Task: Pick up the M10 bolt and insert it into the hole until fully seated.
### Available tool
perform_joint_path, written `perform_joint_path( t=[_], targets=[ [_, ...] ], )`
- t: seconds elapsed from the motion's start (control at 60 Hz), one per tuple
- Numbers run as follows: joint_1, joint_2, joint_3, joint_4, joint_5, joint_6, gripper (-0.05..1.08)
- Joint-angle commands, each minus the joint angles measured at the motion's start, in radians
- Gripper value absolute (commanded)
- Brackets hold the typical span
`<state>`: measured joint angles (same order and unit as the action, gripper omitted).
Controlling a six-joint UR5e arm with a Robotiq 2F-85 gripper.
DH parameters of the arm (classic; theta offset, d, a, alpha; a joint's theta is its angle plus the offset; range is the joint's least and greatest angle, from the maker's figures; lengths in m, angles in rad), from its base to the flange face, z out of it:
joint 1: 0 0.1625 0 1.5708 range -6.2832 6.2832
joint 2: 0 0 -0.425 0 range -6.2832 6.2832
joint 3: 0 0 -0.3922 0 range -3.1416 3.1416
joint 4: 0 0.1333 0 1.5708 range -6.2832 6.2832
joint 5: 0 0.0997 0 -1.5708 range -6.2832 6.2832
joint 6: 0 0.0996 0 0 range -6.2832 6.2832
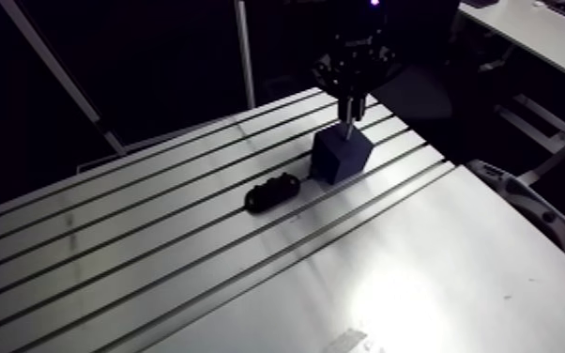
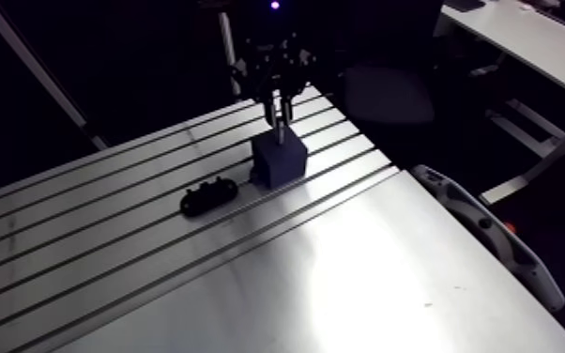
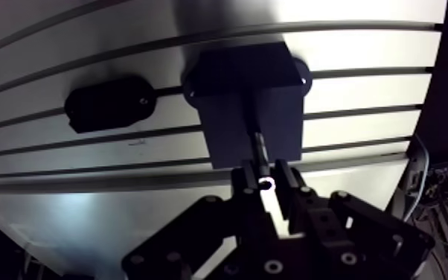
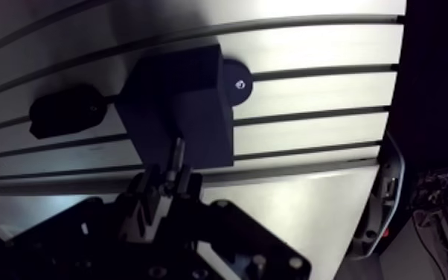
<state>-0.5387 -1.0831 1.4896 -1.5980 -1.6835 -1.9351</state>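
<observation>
A dark blue block [image 1: 341,155] stands on the slotted table [image 1: 249,272], bolted down through round tabs at its sides. My gripper [image 3: 268,181] hangs right over it and is shut on the M10 bolt [image 3: 260,147]. The bolt's shank points down at the block's top face [image 3: 242,82], its tip at or just above that face. The hole itself is hidden under the bolt. In the arm view the bolt [image 1: 349,127] shows as a thin bright pin between the gripper [image 1: 350,111] and the block.
A low black oblong fixture [image 1: 272,191] lies on the table beside the block, also seen in the wrist view as the black fixture [image 3: 110,103]. A grey curved object [image 2: 488,235] runs along the table's right edge.
</observation>
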Motion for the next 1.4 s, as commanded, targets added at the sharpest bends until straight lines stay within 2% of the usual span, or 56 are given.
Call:
perform_joint_path(
  t=[0.017,1.017,1.4],
  targets=[
    [0.000,0.004,-0.001,-0.001,0.000,0.000,1.08],
    [0.002,0.004,0.005,-0.015,0.002,0.003,1.08],
    [0.002,0.003,0.029,-0.028,0.002,0.003,1.08]
  ],
)
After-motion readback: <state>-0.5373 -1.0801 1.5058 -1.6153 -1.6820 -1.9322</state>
